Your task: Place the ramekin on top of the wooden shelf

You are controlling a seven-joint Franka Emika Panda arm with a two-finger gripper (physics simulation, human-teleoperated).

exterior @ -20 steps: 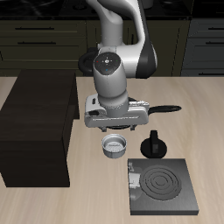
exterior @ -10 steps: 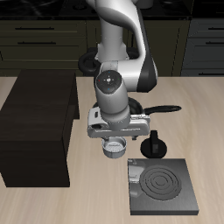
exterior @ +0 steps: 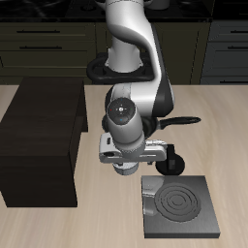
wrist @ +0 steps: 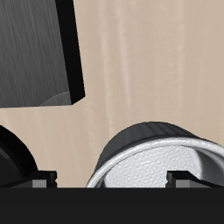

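Observation:
The ramekin, a small grey ribbed bowl with a pale inside, stands on the table right under my gripper. The gripper is open. One fingertip hangs over the bowl's inside and the other is outside its wall. In the exterior view my gripper is low over the table and hides the back part of the ramekin. The wooden shelf, a large, nearly black box with a flat top, stands beside my arm, apart from the gripper.
A flat black stove plate lies near the table's front edge and also shows in the wrist view. A small black knobbed pot stands close beside the ramekin. A frying pan's handle sticks out behind my hand.
My gripper has come down and forward over the ramekin, which was in plain sight a second ago and is now partly covered by the hand. The ramekin has not moved.

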